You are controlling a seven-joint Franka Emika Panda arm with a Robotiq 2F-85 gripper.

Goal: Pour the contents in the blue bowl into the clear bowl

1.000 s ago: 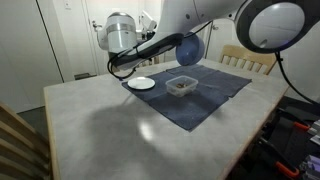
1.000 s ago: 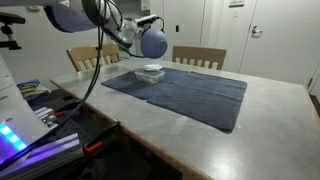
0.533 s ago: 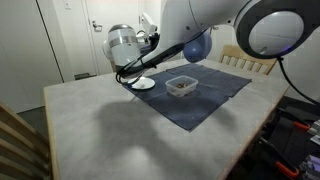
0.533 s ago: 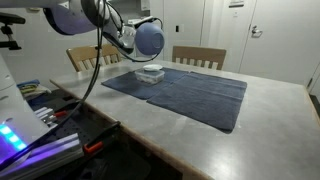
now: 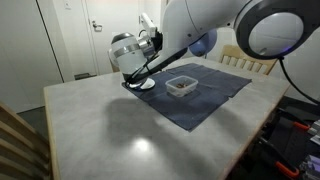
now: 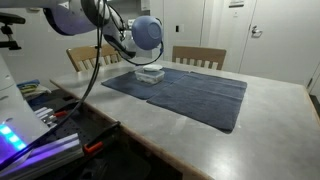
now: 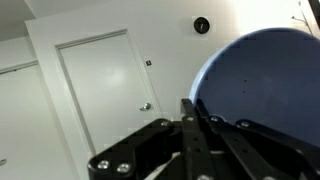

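In the wrist view the gripper (image 7: pixel 192 108) had its fingers (image 7: pixel 205 135) drawn nearly together, pinching the rim of the blue bowl (image 7: pixel 265 80), which stood tipped on edge. In both exterior views the blue bowl (image 6: pixel 147 32) hung in the air above the table, higher than the clear bowl (image 6: pixel 151 73). The clear bowl sat on the dark cloth (image 6: pixel 195 92), with a small white plate (image 5: pixel 142 83) near it.

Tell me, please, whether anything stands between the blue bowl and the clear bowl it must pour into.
Nothing visible does. The blue bowl hangs tilted roughly above the clear bowl, with only open air between them in both exterior views. The small white plate lies beside the clear bowl, off that path.
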